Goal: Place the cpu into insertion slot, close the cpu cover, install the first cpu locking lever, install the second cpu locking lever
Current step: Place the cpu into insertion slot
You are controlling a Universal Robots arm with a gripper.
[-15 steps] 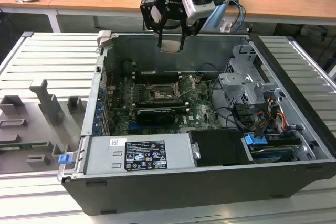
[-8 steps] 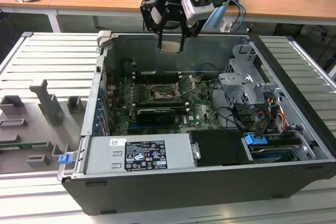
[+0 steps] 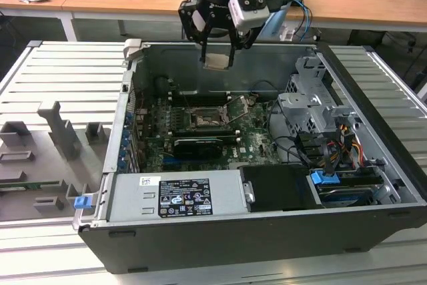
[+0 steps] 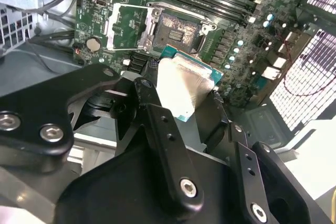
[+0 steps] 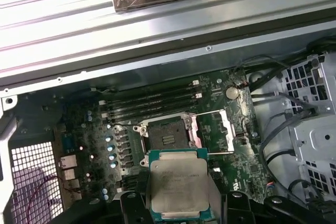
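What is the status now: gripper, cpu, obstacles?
Gripper shut on the cpu, high above the motherboard. Socket bare, cpu cover swung open. No obstacle seen over the socket.

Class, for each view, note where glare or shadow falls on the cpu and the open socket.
In the second wrist view glare whitens the cpu; in the first wrist view it is evenly lit and the socket is dim; in the exterior view the case interior is dim below the gripper.
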